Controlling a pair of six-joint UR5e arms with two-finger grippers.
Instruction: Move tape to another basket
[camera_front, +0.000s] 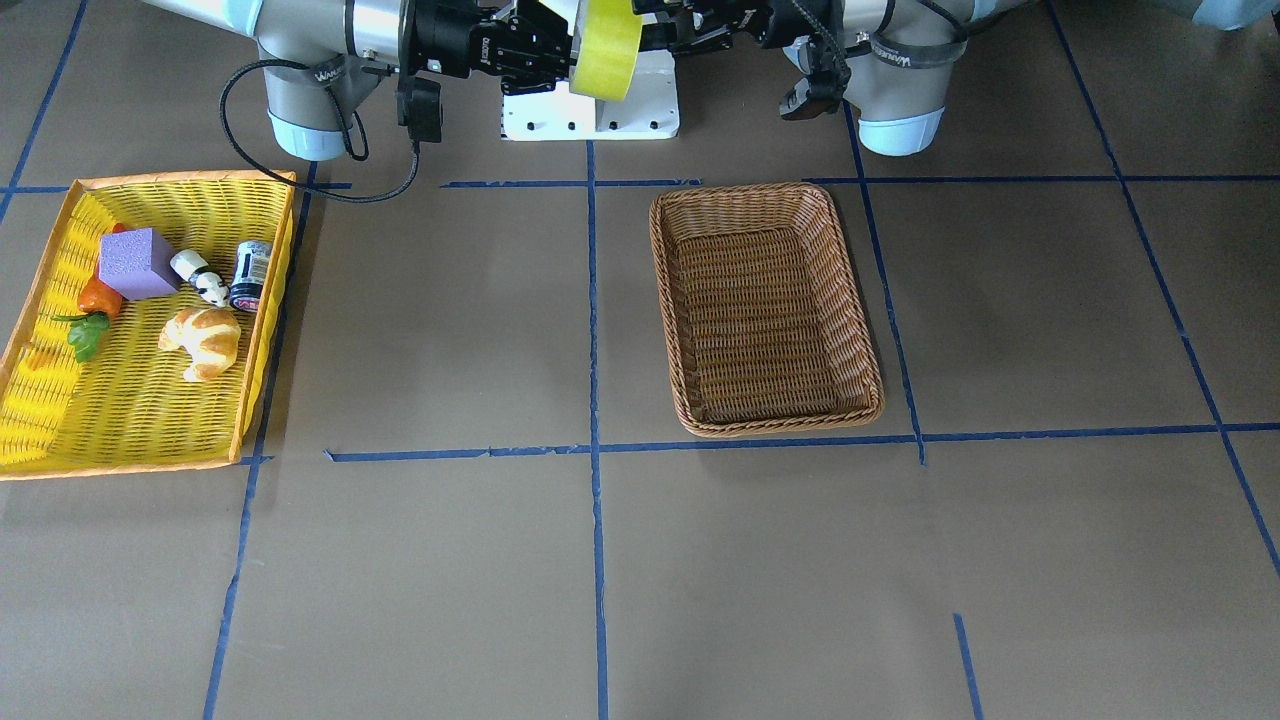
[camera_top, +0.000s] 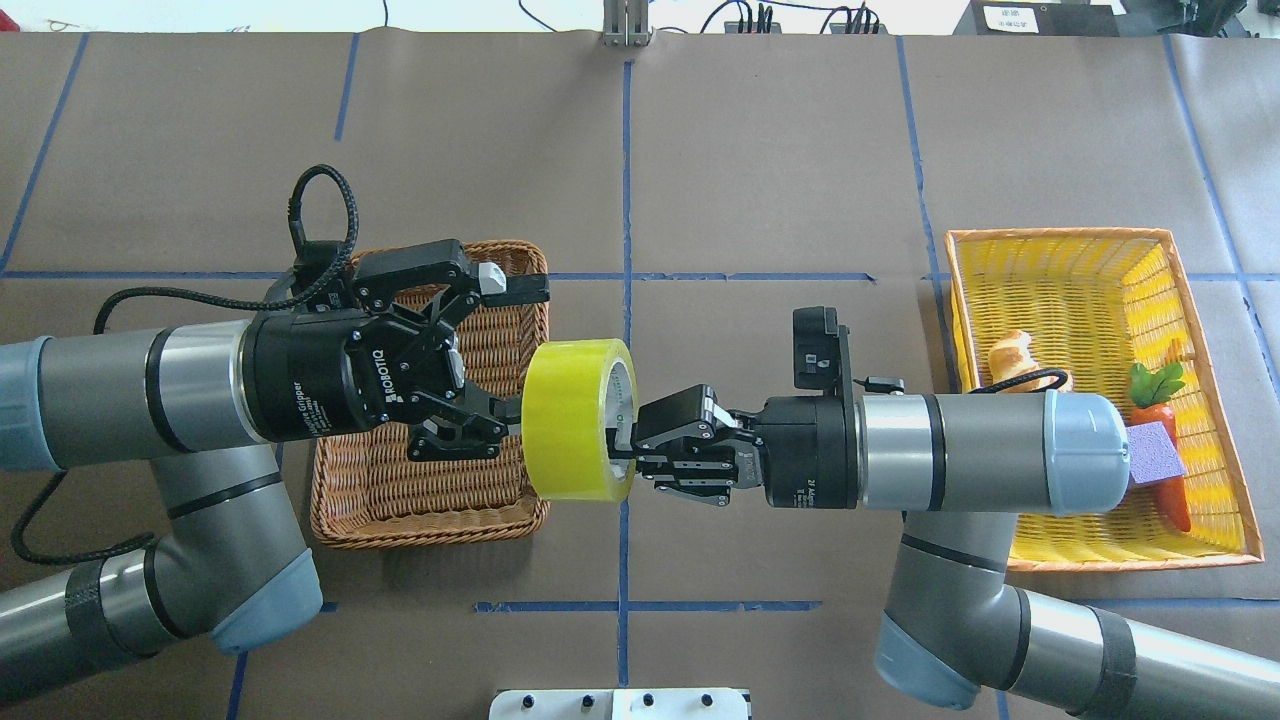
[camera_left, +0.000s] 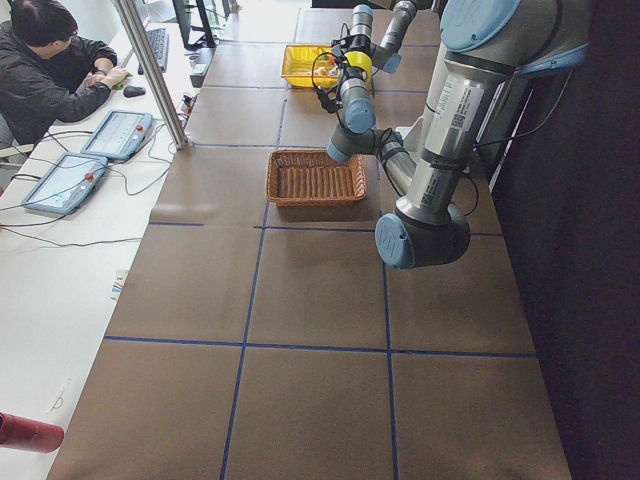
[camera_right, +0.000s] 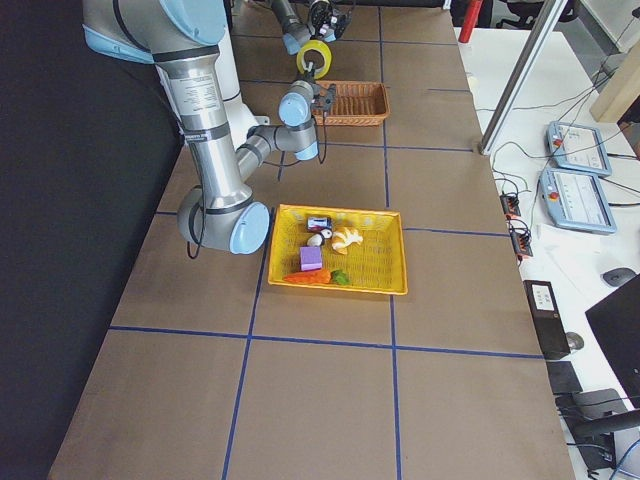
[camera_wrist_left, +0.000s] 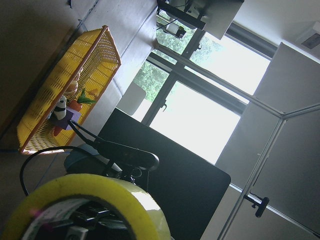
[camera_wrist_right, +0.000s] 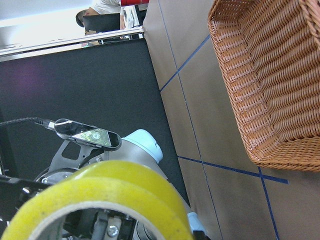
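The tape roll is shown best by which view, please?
The overhead exterior view: the whole tape roll shows, large. The front view crops its top, side views show it tiny, wrist views catch only its rim.

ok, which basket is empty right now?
The brown wicker basket: nothing lies in it. The yellow basket with the orange rim holds a croissant, a purple block and a carrot, among other things.

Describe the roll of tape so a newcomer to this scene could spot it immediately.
Look to the middle of the table, between the brown wicker basket and the yellow basket, up in mid-air. The tape is held there by the right pincer, facing the open left pincer. It is the only ring-shaped thing: yellow-green with a pale core.
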